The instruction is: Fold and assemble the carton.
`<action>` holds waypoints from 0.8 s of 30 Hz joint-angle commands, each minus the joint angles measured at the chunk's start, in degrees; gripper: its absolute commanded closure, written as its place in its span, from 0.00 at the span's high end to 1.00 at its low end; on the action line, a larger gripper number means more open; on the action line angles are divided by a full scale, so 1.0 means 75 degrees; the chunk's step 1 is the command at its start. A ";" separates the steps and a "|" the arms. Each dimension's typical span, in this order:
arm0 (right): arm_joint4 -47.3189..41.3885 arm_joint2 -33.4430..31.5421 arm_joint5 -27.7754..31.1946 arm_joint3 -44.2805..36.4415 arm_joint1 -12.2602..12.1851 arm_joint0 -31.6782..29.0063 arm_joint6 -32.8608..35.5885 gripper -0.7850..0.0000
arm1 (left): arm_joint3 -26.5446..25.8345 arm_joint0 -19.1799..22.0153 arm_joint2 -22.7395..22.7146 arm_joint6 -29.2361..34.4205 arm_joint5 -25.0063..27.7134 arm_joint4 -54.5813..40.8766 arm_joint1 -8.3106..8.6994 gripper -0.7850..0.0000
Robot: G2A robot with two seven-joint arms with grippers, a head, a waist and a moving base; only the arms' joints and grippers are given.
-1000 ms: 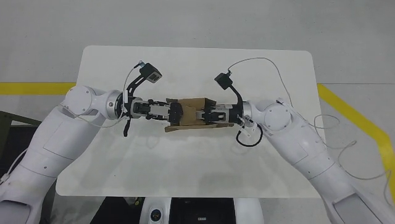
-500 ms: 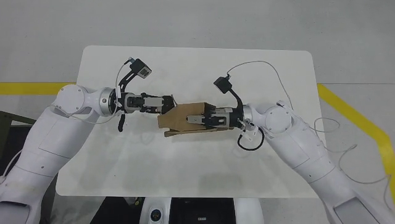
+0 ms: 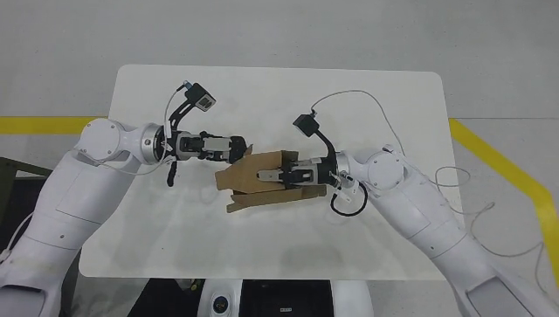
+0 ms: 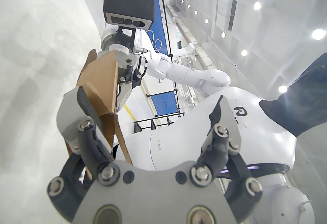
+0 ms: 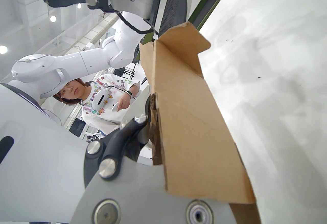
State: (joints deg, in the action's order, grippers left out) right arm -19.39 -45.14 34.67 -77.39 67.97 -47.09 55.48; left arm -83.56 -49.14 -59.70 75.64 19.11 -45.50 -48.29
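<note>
Top view lets me see the half-open carton [image 3: 262, 180] near the middle of the bench [image 3: 367, 99]. My right end effector [image 3: 278, 176] pinches its wall at the 3 o'clock side. My left end effector [image 3: 238, 149] is spread wide at the 10 o'clock corner, one finger [image 5: 173, 10] against a flap.

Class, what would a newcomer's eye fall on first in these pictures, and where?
The partly opened brown carton stands out at the middle of the white table. The right tool grips one end of it; the left tool stands open beside the other.
</note>
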 commanded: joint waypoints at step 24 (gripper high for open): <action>0.1311 -0.0888 0.0225 -0.0321 -0.0029 -0.0268 -0.1739 0.00 | -0.0523 -0.0498 -0.0244 0.0280 -0.0222 0.0644 -0.0061 1.00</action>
State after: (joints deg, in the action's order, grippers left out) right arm -9.77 -51.75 36.35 -79.70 67.73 -49.05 42.71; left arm -87.29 -52.72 -61.47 77.68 17.58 -40.76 -48.75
